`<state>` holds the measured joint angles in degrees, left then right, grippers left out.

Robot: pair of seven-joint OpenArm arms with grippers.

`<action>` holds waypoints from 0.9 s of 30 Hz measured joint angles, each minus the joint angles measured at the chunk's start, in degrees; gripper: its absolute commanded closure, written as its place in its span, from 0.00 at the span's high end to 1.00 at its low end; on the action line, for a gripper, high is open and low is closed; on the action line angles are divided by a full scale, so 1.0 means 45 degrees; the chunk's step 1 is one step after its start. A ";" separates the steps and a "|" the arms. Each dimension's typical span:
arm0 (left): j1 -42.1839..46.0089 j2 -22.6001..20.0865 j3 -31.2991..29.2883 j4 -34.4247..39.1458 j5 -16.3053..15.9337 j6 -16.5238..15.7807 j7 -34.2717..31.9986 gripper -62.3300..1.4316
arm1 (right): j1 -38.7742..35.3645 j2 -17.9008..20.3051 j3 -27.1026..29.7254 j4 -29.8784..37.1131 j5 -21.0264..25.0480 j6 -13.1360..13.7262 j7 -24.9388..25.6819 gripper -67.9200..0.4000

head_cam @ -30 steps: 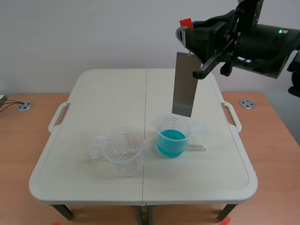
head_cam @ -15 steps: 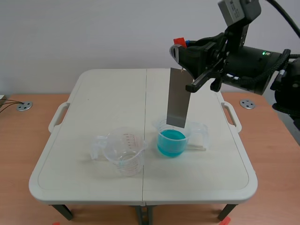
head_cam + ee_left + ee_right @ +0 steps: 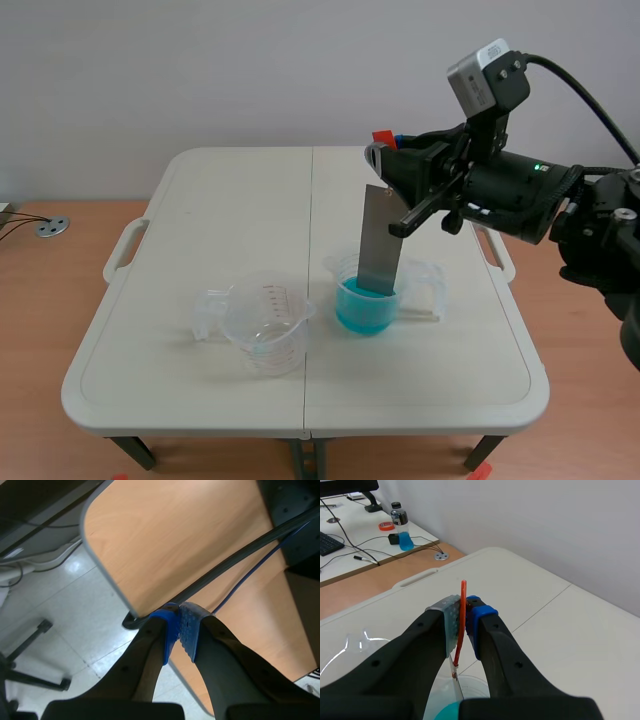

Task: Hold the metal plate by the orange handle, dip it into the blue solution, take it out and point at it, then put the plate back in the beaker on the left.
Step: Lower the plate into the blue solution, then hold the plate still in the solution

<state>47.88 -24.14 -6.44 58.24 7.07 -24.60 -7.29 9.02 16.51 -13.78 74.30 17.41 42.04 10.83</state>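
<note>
**Right jaws:** pinching the orange handle (image 3: 463, 615) flat between the two pads (image 3: 449, 622), fingers held out level above the tabletop (image 3: 230, 200). Gripped by this top tab only, the metal plate (image 3: 379, 240) hangs straight down below the jaws. That lets it enter a narrow mouth vert. w/o the fingers coming near liquid.

**Directly under the right jaws:** beaker (image 3: 425, 272) w/ blue solution (image 3: 365, 305). The plate's lower edge is inside the rim, at or just into the blue surface; depth can't be told. Judged step: dip under way. Take-out, pointing and return not yet done.

**Empty beaker** (image 3: 262, 325): on the tabletop, below the right jaws and to the robot's left of them. It is near the filled beaker but apart from it, and off the plate's line. Prob. left free as the place the plate goes back to.

**Left jaws:** pressed together on nothing, pads (image 3: 186, 630) meeting. Ahead of them are only a wooden desk edge (image 3: 165, 540), cables (image 3: 240, 560) and floor (image 3: 50, 595), i.e. well apart from the work. Poss. held in reserve for the pointing step.

**Writing:**
- The empty beaker has graduation marks, too small to read.
- The bottle (image 3: 400, 526), far ahead of the right jaws, has a label that is illegible.
- No brand readable anywhere.
</note>
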 measured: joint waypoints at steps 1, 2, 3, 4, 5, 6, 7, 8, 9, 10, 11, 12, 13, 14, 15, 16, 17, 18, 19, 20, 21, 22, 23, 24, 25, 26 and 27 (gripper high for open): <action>-0.0078 0.0000 0.0155 -0.0078 0.0000 0.0005 -0.0005 0.04 | 0.0044 0.0000 -0.0126 -0.0121 -0.0121 0.0000 0.0073 0.02; -0.0136 0.0000 0.0301 -0.0151 0.0000 0.0000 -0.0005 0.04 | 0.0102 0.0000 -0.0287 -0.0267 -0.0160 0.0000 0.0107 0.02; -0.0180 0.0000 0.0432 -0.0214 0.0000 0.0000 0.0000 0.04 | 0.0155 -0.0005 -0.0447 -0.0408 -0.0359 0.0005 0.0267 0.02; -0.0204 0.0000 0.0539 -0.0291 0.0000 0.0000 0.0000 0.04 | 0.0219 -0.0005 -0.0583 -0.0549 -0.0408 0.0005 0.0398 0.02; -0.0214 0.0000 0.0631 -0.0364 0.0000 0.0000 -0.0005 0.04 | 0.0253 -0.0010 -0.0680 -0.0695 -0.0432 0.0005 0.0622 0.02; -0.0223 0.0000 0.0709 -0.0437 0.0000 0.0000 -0.0005 0.04 | 0.0301 -0.0010 -0.0729 -0.0835 -0.0471 0.0005 0.0729 0.02; -0.0233 0.0000 0.0772 -0.0515 0.0000 0.0000 0.0005 0.04 | 0.0355 -0.0010 -0.0733 -0.0986 -0.0665 0.0005 0.0787 0.02; -0.0233 0.0000 0.0821 -0.0578 0.0000 0.0000 0.0005 0.04 | 0.0398 -0.0005 -0.0738 -0.1127 -0.0690 0.0005 0.0797 0.02; -0.0233 0.0000 0.0865 -0.0607 0.0000 0.0000 0.0029 0.04 | 0.0418 -0.0005 -0.0743 -0.1258 -0.0695 0.0000 0.0952 0.02; -0.0233 0.0000 0.0903 -0.0617 0.0000 0.0000 0.0034 0.04 | 0.0418 -0.0005 -0.0743 -0.1365 -0.0753 -0.0005 0.1073 0.02; -0.0233 0.0000 0.0928 -0.0617 0.0000 0.0000 0.0024 0.04 | 0.0423 -0.0005 -0.0743 -0.1452 -0.0937 0.0000 0.1205 0.02; -0.0238 0.0000 0.0947 -0.0617 0.0000 0.0000 0.0024 0.04 | 0.0423 -0.0029 -0.0743 -0.1530 -0.1127 0.0000 0.1273 0.02; -0.0238 0.0000 0.0962 -0.0636 0.0000 0.0000 0.0019 0.04 | 0.0423 -0.0078 -0.0743 -0.1617 -0.1302 0.0000 0.1326 0.02; -0.0238 0.0000 0.0967 -0.0675 0.0000 0.0000 0.0024 0.04 | 0.0423 -0.0146 -0.0743 -0.1715 -0.1501 0.0000 0.1404 0.02; -0.0233 -0.0005 0.0991 -0.0724 0.0000 0.0005 0.0029 0.04 | 0.0418 -0.0214 -0.0743 -0.1802 -0.1608 0.0005 0.1457 0.02; -0.0233 -0.0005 0.1015 -0.0772 0.0000 0.0005 0.0029 0.04 | 0.0418 -0.0262 -0.0772 -0.1880 -0.1705 0.0005 0.1559 0.02; -0.0233 0.0000 0.1015 -0.0811 0.0000 0.0000 0.0029 0.04 | 0.0418 -0.0301 -0.0797 -0.1914 -0.1734 0.0000 0.1598 0.02; -0.0233 0.0000 0.1015 -0.0845 0.0000 0.0000 0.0024 0.04 | 0.0418 -0.0350 -0.0801 -0.1957 -0.1734 0.0005 0.1627 0.02; -0.0233 0.0000 0.1015 -0.0884 0.0000 0.0005 0.0029 0.04 | 0.0418 -0.0364 -0.0801 -0.1967 -0.1729 0.0005 0.1632 0.02; -0.0233 0.0000 0.1015 -0.0928 0.0000 0.0005 0.0029 0.04 | 0.0418 -0.0359 -0.0801 -0.1967 -0.1734 0.0005 0.1632 0.02; -0.0233 0.0000 0.1015 -0.0957 0.0000 0.0000 0.0029 0.04 | 0.0418 -0.0355 -0.0801 -0.1967 -0.1734 0.0000 0.1632 0.02; -0.0233 0.0000 0.1015 -0.0971 0.0000 0.0005 0.0029 0.04 | 0.0423 -0.0355 -0.0801 -0.1967 -0.1734 0.0000 0.1632 0.02; -0.0233 0.0000 0.1015 -0.0971 0.0000 0.0005 0.0029 0.04 | 0.0423 -0.0355 -0.0801 -0.1967 -0.1734 0.0000 0.1632 0.02; -0.0233 0.0000 0.1015 -0.0971 0.0000 0.0000 0.0029 0.04 | 0.0423 -0.0355 -0.0801 -0.1967 -0.1734 0.0000 0.1632 0.02; -0.0233 0.0000 0.1015 -0.0971 0.0000 0.0000 0.0029 0.04 | 0.0423 -0.0355 -0.0801 -0.1967 -0.1734 0.0000 0.1632 0.02; -0.0233 0.0000 0.1015 -0.0971 0.0000 0.0005 0.0029 0.04 | 0.0423 -0.0355 -0.0801 -0.1967 -0.1749 0.0000 0.1637 0.02; -0.0233 0.0000 0.1015 -0.0971 0.0000 0.0005 0.0029 0.04 | 0.0423 -0.0355 -0.0801 -0.1967 -0.1807 0.0000 0.1651 0.02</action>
<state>46.83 -24.14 -1.87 53.87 7.07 -24.58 -7.16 10.92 14.92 -17.39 65.45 9.28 42.04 18.26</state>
